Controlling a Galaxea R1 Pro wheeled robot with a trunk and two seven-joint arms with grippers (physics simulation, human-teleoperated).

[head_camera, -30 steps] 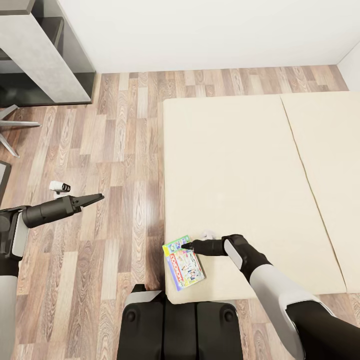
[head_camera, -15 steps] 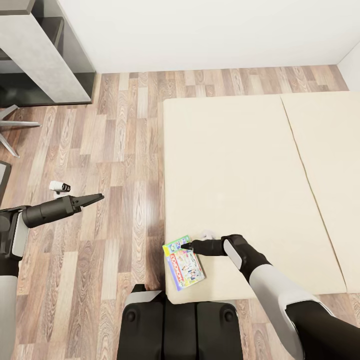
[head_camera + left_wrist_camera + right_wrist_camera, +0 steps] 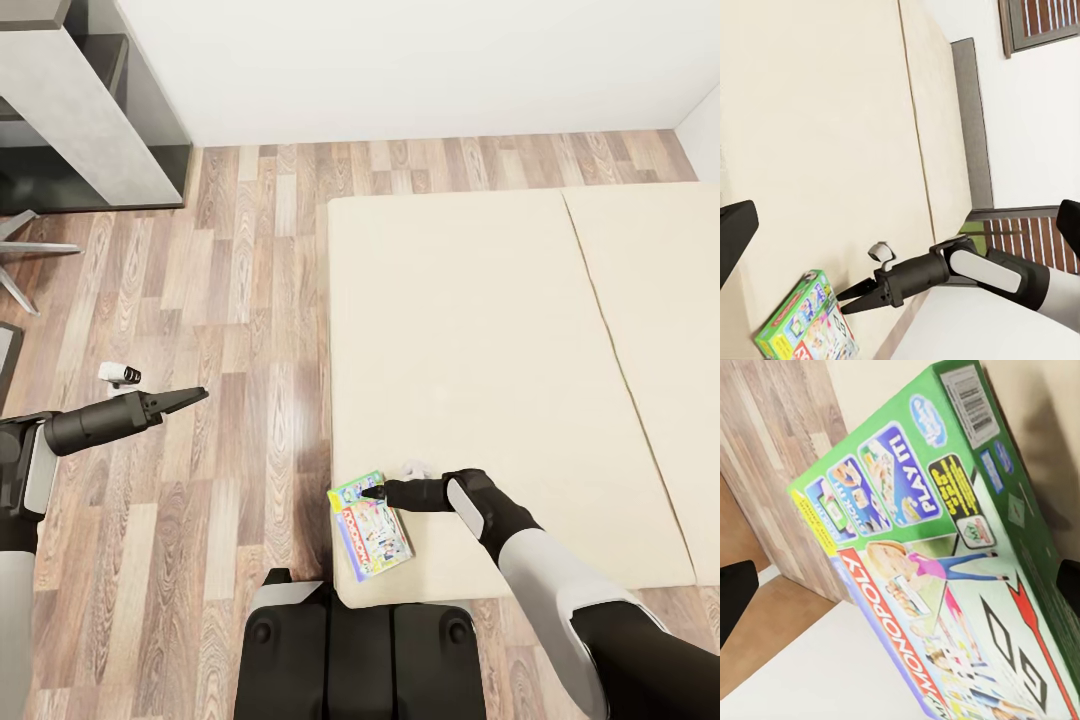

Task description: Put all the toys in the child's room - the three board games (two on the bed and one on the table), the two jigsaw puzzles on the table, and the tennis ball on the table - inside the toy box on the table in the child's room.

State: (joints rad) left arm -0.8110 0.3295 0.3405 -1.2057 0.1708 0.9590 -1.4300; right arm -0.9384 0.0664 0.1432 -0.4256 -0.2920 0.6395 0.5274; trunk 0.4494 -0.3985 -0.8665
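On the bed (image 3: 470, 330), a green-edged board game (image 3: 370, 525) lies flat.

The board game (image 3: 370, 526) by the bed's (image 3: 480, 330) near corner has a green border, a red MONOPOLY band and blue panels — bright against the plain cream mattress. Beside the bed the floor (image 3: 240, 300) is brown wood plank — streaky grain; the wall (image 3: 400, 60) beyond is white
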